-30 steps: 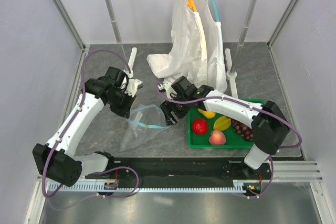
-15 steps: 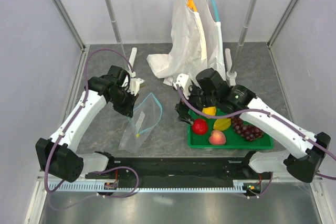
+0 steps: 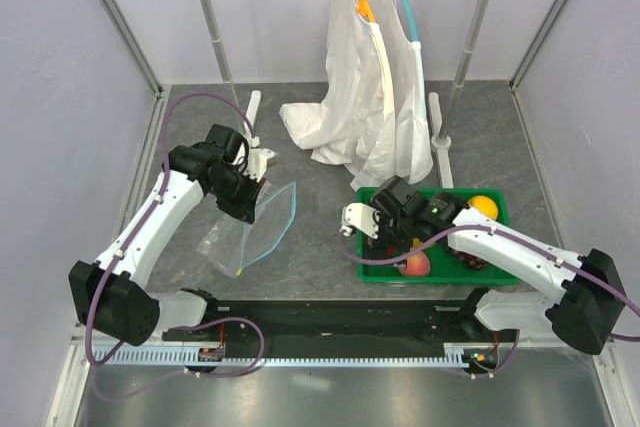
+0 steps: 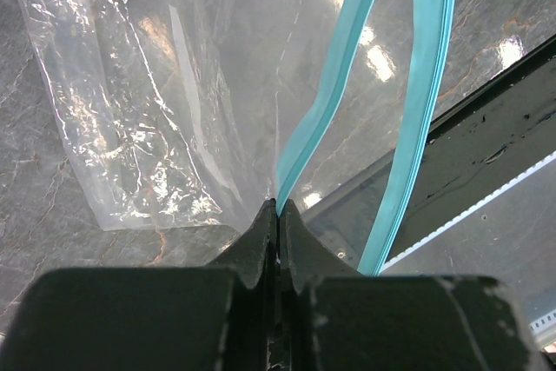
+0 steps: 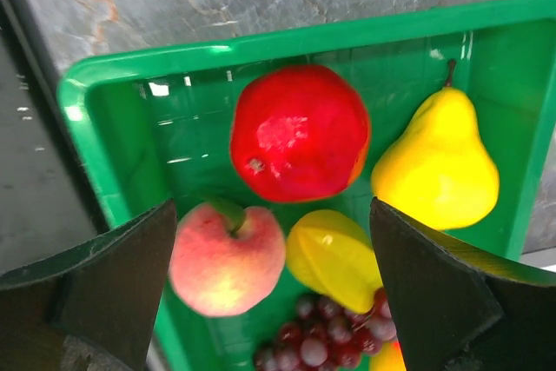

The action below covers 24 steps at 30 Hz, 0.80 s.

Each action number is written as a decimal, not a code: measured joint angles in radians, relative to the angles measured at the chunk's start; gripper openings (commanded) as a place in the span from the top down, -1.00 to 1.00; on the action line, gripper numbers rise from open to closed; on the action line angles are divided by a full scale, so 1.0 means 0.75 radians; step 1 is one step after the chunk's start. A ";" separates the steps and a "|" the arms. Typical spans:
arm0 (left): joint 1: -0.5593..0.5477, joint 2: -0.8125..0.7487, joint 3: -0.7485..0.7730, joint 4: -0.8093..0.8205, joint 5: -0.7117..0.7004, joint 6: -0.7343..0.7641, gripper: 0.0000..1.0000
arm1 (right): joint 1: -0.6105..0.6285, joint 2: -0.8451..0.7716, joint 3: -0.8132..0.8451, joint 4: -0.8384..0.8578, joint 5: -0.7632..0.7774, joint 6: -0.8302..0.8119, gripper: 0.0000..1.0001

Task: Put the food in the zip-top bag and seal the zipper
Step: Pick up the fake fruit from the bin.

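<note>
Five fruits (image 5: pixel 300 132), maybe six, wrist-seen under gaping right claw (image 5: pixel 274 241); left claw (image 4: pixel 278 215) pinches zipper (image 4: pixel 330 102).

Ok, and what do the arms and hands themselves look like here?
The left arm and right arm have white links with black joints and bases, and a thin purple cable loops alongside each. The left hand and right hand have flat, matte black fingers.

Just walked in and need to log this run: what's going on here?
The left gripper is shut on the teal zipper of the zip-top bag, whose mouth gapes open. The right gripper hovers open over the green tray, above the red fruit and peach. The bag looks empty.
</note>
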 measured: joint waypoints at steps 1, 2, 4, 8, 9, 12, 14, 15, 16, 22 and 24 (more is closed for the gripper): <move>0.001 0.001 0.000 0.000 0.000 0.000 0.96 | 0.000 0.003 -0.016 0.017 0.006 -0.020 -0.96; 0.000 0.001 0.000 0.000 0.000 0.000 0.96 | 0.000 0.007 -0.030 0.040 0.010 -0.038 -0.96; 0.000 0.001 0.000 0.000 0.000 0.000 0.96 | 0.000 0.021 -0.051 0.088 0.013 -0.064 -0.96; 0.000 0.001 0.000 0.000 0.000 0.000 0.96 | 0.000 0.066 -0.096 0.188 0.016 -0.101 -0.96; 0.000 0.002 0.000 0.000 0.001 0.000 0.96 | 0.000 0.078 -0.101 0.202 0.016 -0.106 -0.96; 0.000 0.010 0.000 0.000 0.001 0.000 0.96 | 0.000 0.128 -0.122 0.257 0.021 -0.130 -0.96; 0.000 0.021 0.000 0.000 0.003 0.000 0.96 | 0.000 0.144 -0.151 0.284 0.026 -0.147 -0.96; 0.001 0.025 0.000 0.001 0.004 0.000 0.96 | 0.000 0.145 -0.165 0.289 0.027 -0.152 -0.86; 0.000 0.030 0.000 0.000 0.009 0.000 0.96 | 0.000 0.145 -0.181 0.295 0.032 -0.157 -0.73; 0.000 0.068 0.005 0.001 0.067 -0.012 0.96 | 0.000 0.144 -0.189 0.289 0.048 -0.159 0.58; 0.000 0.091 0.016 0.000 0.080 -0.022 0.96 | 0.000 0.136 -0.140 0.253 0.036 -0.122 0.80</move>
